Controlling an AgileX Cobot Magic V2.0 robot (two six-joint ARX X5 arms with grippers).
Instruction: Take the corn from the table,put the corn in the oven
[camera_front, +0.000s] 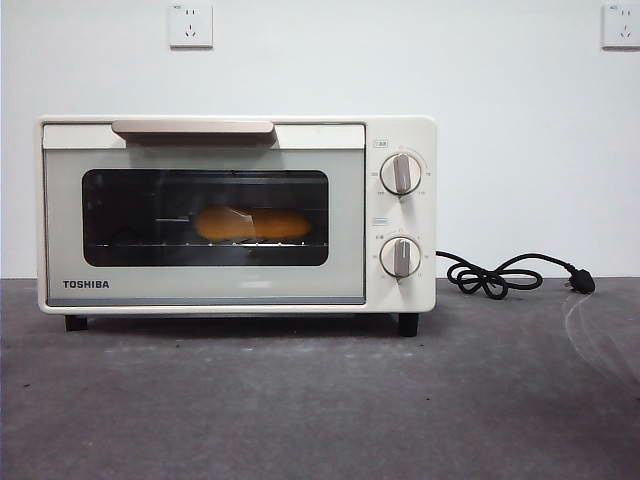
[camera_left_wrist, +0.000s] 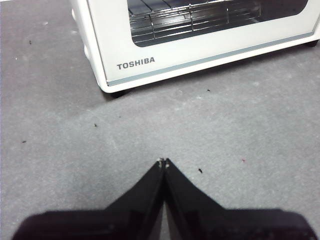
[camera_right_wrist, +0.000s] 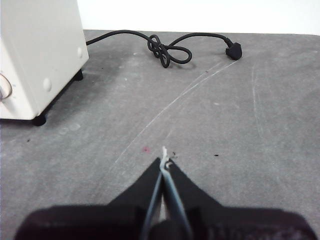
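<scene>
Front view: the oven (camera_front: 237, 215) stands on the table (camera_front: 320, 400) with its glass door shut. The corn (camera_front: 252, 224) lies lengthwise on the wire rack (camera_front: 205, 243) inside, seen through the dark glass, in the right half of the window. The power cord (camera_front: 495, 277) lies coiled on the table to the right of the oven, its plug (camera_front: 582, 283) free of the wall sockets (camera_front: 190, 25).

Left wrist view: my left gripper (camera_left_wrist: 163, 161) hangs over bare table near the oven's front left corner, jaws pressed together and empty.

Right wrist view: my right gripper (camera_right_wrist: 165, 162) hangs over the table to the right of the oven, jaws likewise closed on nothing.
</scene>
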